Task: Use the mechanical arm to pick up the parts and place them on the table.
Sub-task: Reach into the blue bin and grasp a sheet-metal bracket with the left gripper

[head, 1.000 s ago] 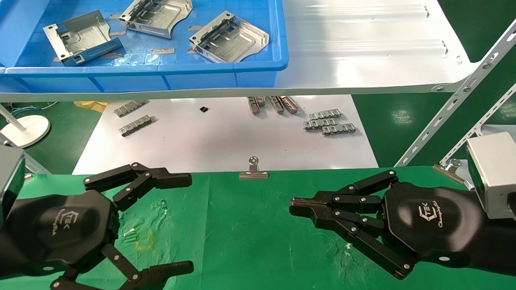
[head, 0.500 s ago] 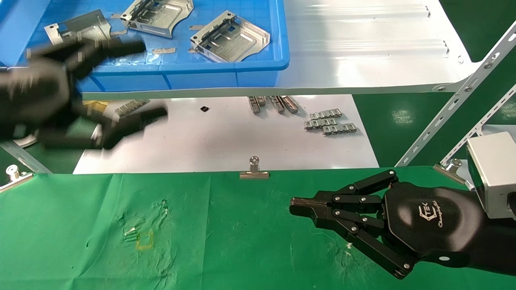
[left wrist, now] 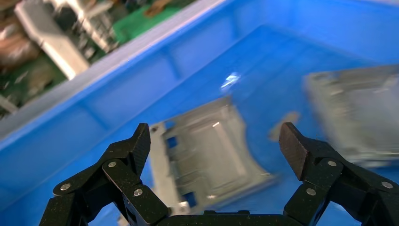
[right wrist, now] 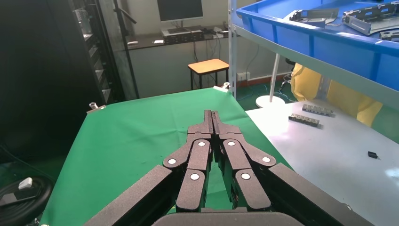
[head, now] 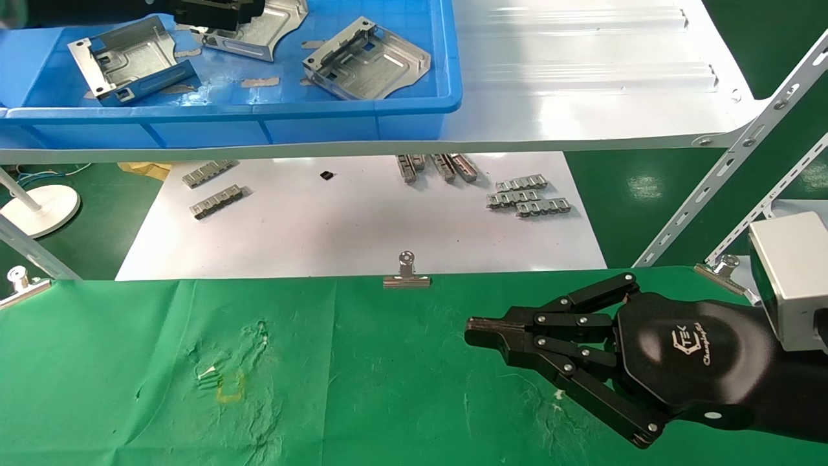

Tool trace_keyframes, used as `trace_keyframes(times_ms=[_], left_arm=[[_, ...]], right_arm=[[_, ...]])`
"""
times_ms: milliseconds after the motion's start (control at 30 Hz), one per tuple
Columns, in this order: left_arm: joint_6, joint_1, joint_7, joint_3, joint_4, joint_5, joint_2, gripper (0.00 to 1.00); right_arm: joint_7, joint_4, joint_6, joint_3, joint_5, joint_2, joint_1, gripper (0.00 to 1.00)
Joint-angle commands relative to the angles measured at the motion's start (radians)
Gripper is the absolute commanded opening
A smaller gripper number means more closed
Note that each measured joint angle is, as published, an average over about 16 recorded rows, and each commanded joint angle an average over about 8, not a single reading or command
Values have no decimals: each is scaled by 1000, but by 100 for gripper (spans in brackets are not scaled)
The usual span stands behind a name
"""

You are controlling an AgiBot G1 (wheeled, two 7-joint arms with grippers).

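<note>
Left wrist view: black linkage-fingered left gripper [left wrist: 214, 141] spread wide and empty over shiny silver stamped sheet-metal plate [left wrist: 207, 155] in blue plastic bin [left wrist: 117, 89], plate between fingertips toward 6 o'clock; right gripper [head: 475, 333] clenched, parked over green-clothed table [head: 362, 388].

A blue plastic bin [head: 362, 120] is sitting on a glossy white shelf [head: 582, 77]. Below the shelf, a matte white board [head: 362, 226] is carrying grey link strips [head: 529, 197] in small clusters and a tiny black chip [head: 327, 175]. A silver binder clip [head: 406, 274] is gripping the far edge of the green-clothed table. A white round stand base [head: 40, 208] is resting beside the board.
</note>
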Motion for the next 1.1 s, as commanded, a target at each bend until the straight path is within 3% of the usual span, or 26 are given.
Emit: trace_keyframes(times_ms=[33, 167, 233, 433, 500, 1100], left_arm=[[-38, -55, 14, 21, 111, 44, 53, 75], [-82, -101, 32, 36, 240, 72, 107, 25], [-96, -116, 40, 39, 286, 78, 124, 2], [-102, -141, 58, 38, 371, 77, 153, 0], [-99, -148, 59, 38, 390, 77, 158, 0], [-113, -168, 32, 34, 460, 71, 170, 0]], right_arm=[[0, 0, 0, 0, 0, 0, 0, 0], [0, 0, 0, 0, 0, 0, 0, 1], [0, 0, 0, 0, 0, 0, 0, 13], [0, 0, 0, 0, 0, 0, 0, 87], [0, 0, 0, 0, 0, 0, 0, 100], [0, 0, 0, 0, 0, 0, 0, 100]])
